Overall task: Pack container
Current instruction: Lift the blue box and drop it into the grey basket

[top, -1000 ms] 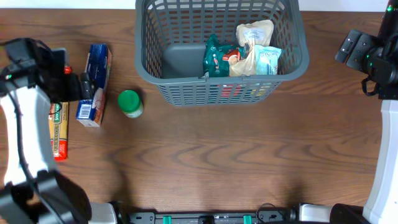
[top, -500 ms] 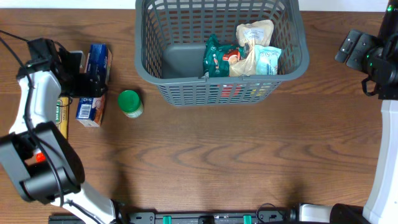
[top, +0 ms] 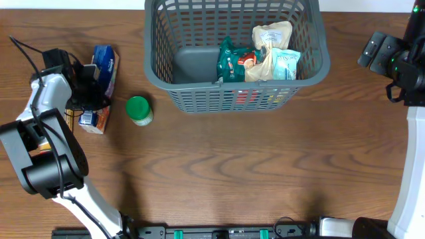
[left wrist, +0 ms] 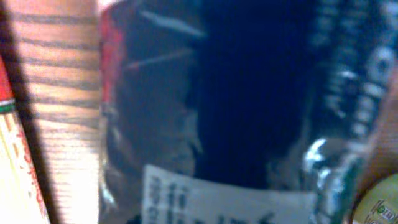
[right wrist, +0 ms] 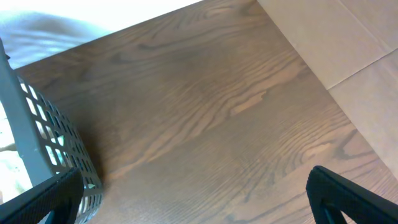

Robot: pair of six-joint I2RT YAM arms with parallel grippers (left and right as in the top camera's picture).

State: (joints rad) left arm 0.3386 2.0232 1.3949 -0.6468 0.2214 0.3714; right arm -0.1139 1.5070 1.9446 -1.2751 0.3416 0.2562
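The left gripper is at the left side of the table, lowered onto the middle of a blue box with its jaws drawn nearly together. Its fingertips are hidden in both views, so I cannot tell whether they really pinch the box or only press on it. The right gripper hangs at the far right with its jaws spread wide and nothing between them, well apart from every object.

The overhead view gives the whole layout. The left wrist view is filled by a blur of the blue box, its dark wrapper and pale label very close to the lens. A red and cream pasta box lies along its left edge and the rim of a green-lidded jar is in the lower right corner. From above, the arm covers most of the pasta box. The right wrist view shows its two dark fingers far apart over bare wood, with one corner of the container at the left.

The green-lidded jar stands just right of the blue box, between it and the container. The container sits at the far middle of the table. A green packet, a pale blue packet and a beige bag are piled in its right half, and its left half shows bare floor.
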